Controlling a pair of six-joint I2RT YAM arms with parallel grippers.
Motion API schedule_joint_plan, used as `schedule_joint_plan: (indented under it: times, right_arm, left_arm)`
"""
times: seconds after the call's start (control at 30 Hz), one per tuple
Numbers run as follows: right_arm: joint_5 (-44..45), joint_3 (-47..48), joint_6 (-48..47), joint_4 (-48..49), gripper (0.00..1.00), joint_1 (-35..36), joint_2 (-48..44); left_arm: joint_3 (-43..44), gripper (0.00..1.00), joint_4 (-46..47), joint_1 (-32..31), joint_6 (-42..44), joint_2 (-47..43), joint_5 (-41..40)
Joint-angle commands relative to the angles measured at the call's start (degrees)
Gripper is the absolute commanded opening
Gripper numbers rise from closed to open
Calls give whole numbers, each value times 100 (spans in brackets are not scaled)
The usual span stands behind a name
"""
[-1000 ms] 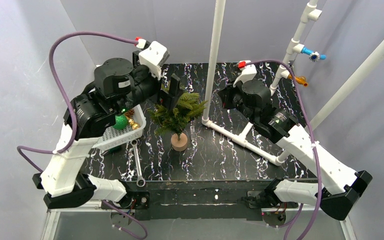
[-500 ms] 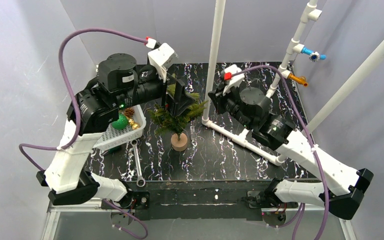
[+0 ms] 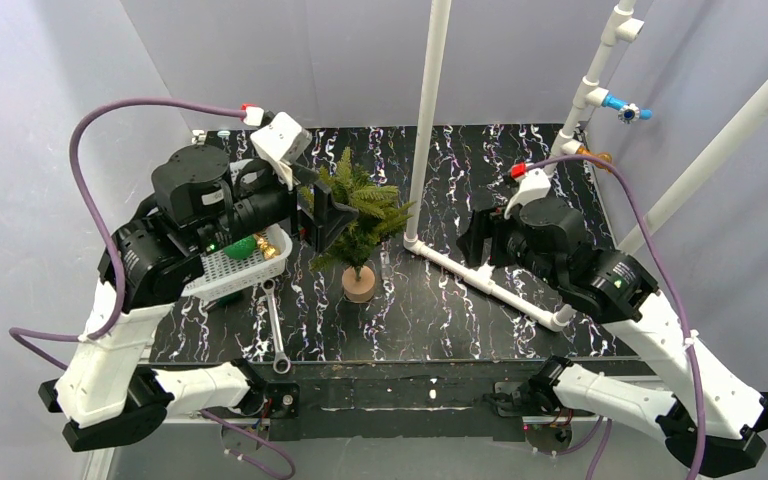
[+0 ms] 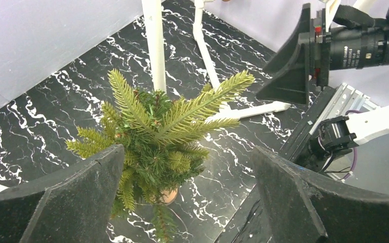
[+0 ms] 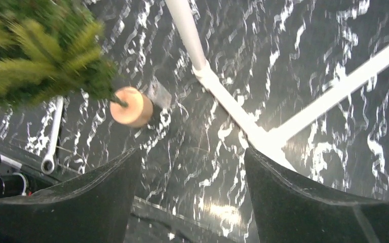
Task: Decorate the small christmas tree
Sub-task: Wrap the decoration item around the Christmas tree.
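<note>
On the black marbled table, the small green bushy christmas tree is stood upright. The left gripper and right gripper are spread wide, empty. The tree could be toppled if its branches are snagged by the left gripper close beside it.

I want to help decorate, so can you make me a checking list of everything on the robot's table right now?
Surface: black marbled table, no spills seen.
Job's things: small christmas tree stands upright on its round wooden base, with no decorations seen on it.
Clutter: white basket left of the tree holds a green ball and gold bits. A wrench lies flat near the front edge.
Grippers: left gripper open and empty, close beside the tree. Right gripper open and empty, above the table.
Cables: purple cable arches off the left arm, clear of the tree.
Surroundings: white pipe frame, grey walls.
</note>
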Motion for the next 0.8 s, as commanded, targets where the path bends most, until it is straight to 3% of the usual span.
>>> schedule_joint_plan:
  times: [0.0, 0.27, 0.5, 0.63, 0.77]
  right_arm:
    - [152, -283, 1325, -1024, 84, -86, -174]
    - [319, -834, 2341, -519, 79, -1014, 452]
    - [-905, -768, 2471, 52, 82, -1251, 1378]
    - [-1053, -1132, 2349, 242, 82, -787, 1164]
    - [-918, -1865, 2370, 891, 81, 285, 639]
  left_arm:
    - [-208, 98, 345, 32, -1, -124, -184]
    - [-594, 98, 451, 35, -303, -537, -57]
    - [-762, 98, 364, 30, -396, -901, -33]
    - [-922, 98, 341, 37, -510, -1133, -1]
    - [-1072, 98, 322, 35, -513, -1330, -196]
